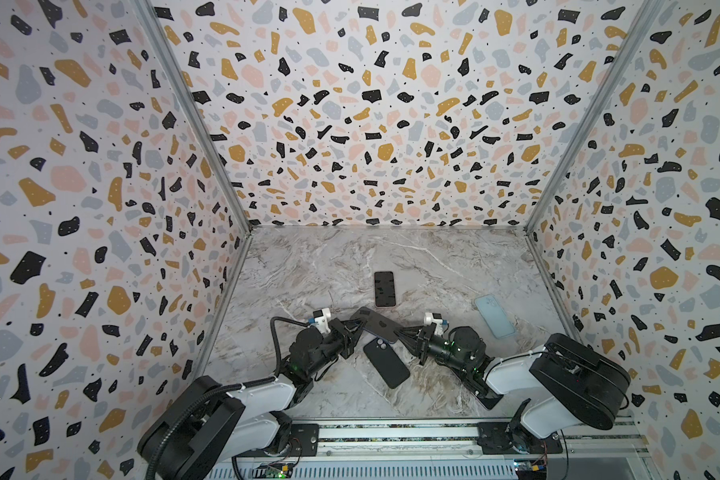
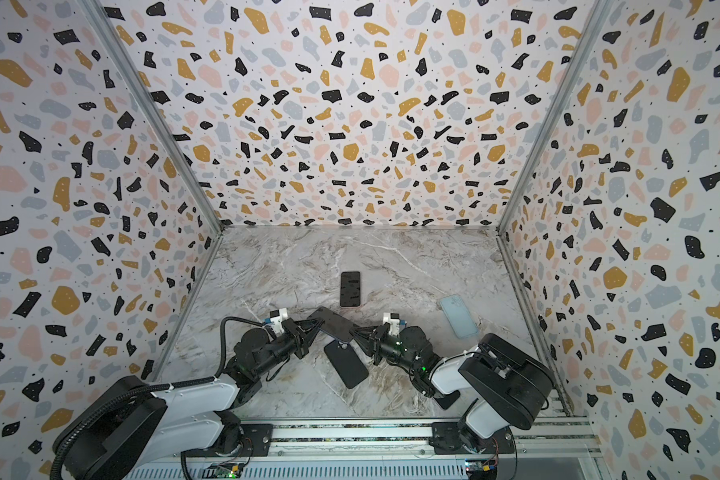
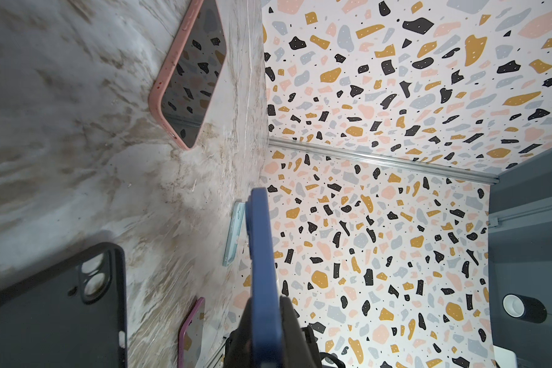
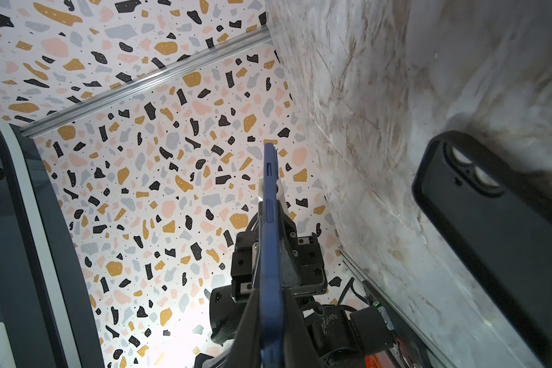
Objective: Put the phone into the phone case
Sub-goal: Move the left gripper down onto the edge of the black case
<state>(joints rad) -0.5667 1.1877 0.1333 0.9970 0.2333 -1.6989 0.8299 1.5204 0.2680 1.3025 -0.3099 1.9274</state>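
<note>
A dark blue phone (image 1: 375, 325) (image 2: 334, 323) hangs tilted above the table, held at both ends. My left gripper (image 1: 356, 322) (image 2: 314, 322) is shut on its left end. My right gripper (image 1: 395, 332) (image 2: 352, 332) is shut on its right end. The left wrist view shows the phone (image 3: 260, 255) edge-on between the left gripper's (image 3: 265, 318) jaws. In the right wrist view the phone (image 4: 270, 191) is pinched edge-on by the right gripper (image 4: 270, 306). A black phone case (image 1: 387, 365) (image 2: 347, 365) (image 3: 55, 312) (image 4: 491, 216) with camera cut-outs lies flat right under the phone.
A phone in a pink case (image 1: 384, 289) (image 3: 192, 73) lies screen up at the table's middle back. A light blue case (image 1: 494, 316) (image 3: 235, 235) lies at the right. A purple-edged one (image 3: 190, 331) sits near the front under the right arm. Patterned walls enclose three sides.
</note>
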